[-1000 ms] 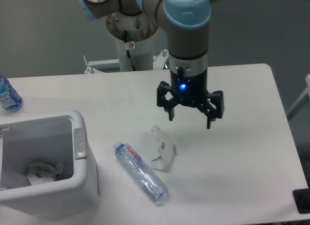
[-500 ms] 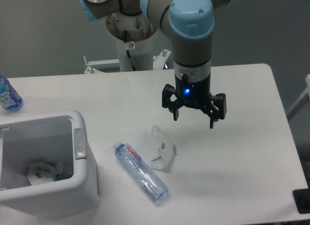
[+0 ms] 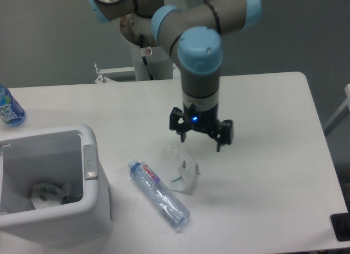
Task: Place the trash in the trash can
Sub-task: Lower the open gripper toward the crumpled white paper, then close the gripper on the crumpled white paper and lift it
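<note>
A crumpled translucent-white wrapper [image 3: 183, 169] lies on the white table near the middle. Left of it a clear water bottle [image 3: 158, 194] with a red-and-white label lies on its side, cap toward the trash can. The trash can [image 3: 90, 202], a light-grey bin with a latch tab, stands at the front left with some crumpled waste inside. My gripper [image 3: 200, 144] hangs open just above and slightly behind-right of the wrapper, fingers pointing down, holding nothing.
A blue-labelled bottle [image 3: 9, 108] stands at the far left edge of the table. The arm's base column [image 3: 147, 51] rises behind the table. A dark object [image 3: 342, 226] sits at the front right corner.
The gripper has moved left and down, from over the bare table right of the wrapper to just above it. It stayed open. Bottle, wrapper and bin have not moved.
</note>
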You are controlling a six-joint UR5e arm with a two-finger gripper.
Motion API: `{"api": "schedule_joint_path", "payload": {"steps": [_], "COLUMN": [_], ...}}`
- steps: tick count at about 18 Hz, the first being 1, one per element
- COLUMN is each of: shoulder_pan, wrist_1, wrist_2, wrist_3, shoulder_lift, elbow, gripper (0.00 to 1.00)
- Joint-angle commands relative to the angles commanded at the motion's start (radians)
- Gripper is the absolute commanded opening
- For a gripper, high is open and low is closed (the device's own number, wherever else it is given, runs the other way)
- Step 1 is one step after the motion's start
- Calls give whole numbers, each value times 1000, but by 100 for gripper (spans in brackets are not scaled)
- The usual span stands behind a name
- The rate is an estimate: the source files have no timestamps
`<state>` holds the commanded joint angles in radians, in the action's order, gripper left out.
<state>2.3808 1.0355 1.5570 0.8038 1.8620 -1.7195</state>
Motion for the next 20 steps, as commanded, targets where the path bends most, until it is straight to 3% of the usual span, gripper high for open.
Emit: {"api": "schedule_joint_path", "payload": {"steps": [3,7,10,13,15,17,20], "shoulder_pan": [-32,-32,-34,-32,-31,-23,-6], "wrist_1": [-21,-150,-158,-156,-150,-149,-140], "wrist_2": [5,11,18,35,40,40,40], "wrist_3": [-26,-34,-34,-34,-22,-17,-15], "shoulder_lift": [58,141,152,144,134,128,121], "elbow": [-18,-17,-20,-19,-12,-8,-3], "gripper": [100,100,96,35,10,1,0]}}
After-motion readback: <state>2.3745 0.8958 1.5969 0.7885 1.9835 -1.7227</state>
